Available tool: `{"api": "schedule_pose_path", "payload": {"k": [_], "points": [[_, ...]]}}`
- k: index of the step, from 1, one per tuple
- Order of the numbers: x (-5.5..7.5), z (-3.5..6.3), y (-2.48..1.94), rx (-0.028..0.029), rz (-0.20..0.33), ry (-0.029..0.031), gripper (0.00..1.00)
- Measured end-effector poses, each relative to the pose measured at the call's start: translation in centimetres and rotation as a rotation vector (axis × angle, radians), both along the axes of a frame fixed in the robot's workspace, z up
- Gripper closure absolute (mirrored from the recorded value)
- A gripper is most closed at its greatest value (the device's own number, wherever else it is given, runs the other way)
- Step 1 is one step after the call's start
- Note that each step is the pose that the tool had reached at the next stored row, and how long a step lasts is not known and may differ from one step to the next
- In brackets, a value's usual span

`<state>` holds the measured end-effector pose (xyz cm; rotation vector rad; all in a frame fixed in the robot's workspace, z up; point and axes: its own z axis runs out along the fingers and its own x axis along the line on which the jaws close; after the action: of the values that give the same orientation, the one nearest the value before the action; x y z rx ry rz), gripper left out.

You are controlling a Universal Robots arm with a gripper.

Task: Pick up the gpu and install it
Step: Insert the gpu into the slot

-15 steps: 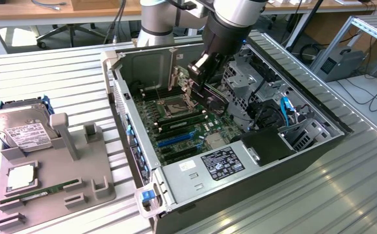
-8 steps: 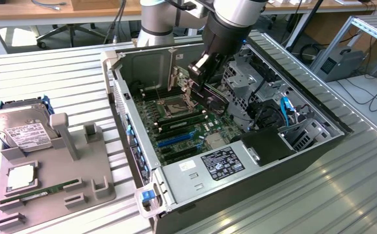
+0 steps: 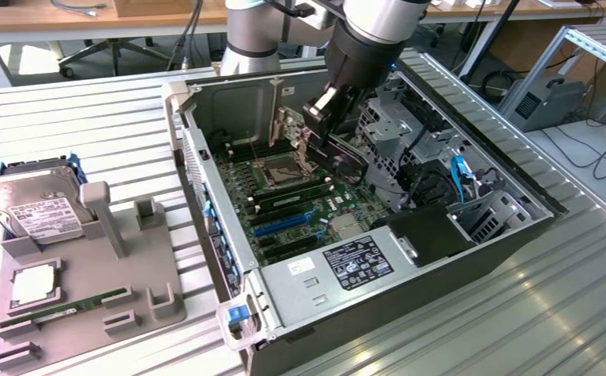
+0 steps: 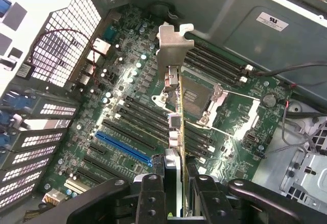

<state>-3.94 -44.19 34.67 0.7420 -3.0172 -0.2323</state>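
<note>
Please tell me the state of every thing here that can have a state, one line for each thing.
gripper: shut on the gpu.
gpu: held edge-on above the motherboard, not yet seated.
computer case: side open, lying flat.
blue expansion slot: empty.
hard drive: outside the case, resting in the gray holder.
memory stick: lying in the gray holder.

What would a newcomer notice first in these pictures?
The black end effector reaches into the open computer case at the exterior view's centre, gripping the gpu edge-on above the green motherboard. On the exterior view's left, a hard drive rests on a grey fixture.
</note>
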Motion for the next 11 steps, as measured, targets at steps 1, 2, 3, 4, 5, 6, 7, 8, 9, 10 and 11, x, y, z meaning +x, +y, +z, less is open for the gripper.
{"api": "schedule_pose_path", "payload": {"k": [1, 2, 3, 4, 5, 6, 7, 8, 9, 10, 11], "points": [[0.0, 0.0, 0.0, -0.0001, 0.002, 0.0, 0.73], [0.0, 0.0, 0.0, 0.0, 0.004, 0.0001, 0.73], [0.0, 0.0, 0.0, 0.0, 0.007, 0.0001, 0.73], [0.0, 0.0, 0.0, -0.0001, 0.009, 0.0, 0.73], [0.0, 0.0, 0.0, -0.0001, 0.011, 0.0, 0.73], [0.0, 0.0, 0.0, 0.0, 0.013, 0.0, 0.73], [0.0, 0.0, 0.0, -0.0001, 0.015, 0.0, 0.73], [0.0, 0.0, 0.0, -0.0001, 0.017, 0.0001, 0.73], [0.0, 0.0, 0.0, -0.0001, 0.02, 0.0001, 0.73], [0.0, 0.0, 0.0, 0.0, 0.022, 0.0, 0.73], [0.0, 0.0, 0.0, 0.0, 0.024, 0.0, 0.73]]}}
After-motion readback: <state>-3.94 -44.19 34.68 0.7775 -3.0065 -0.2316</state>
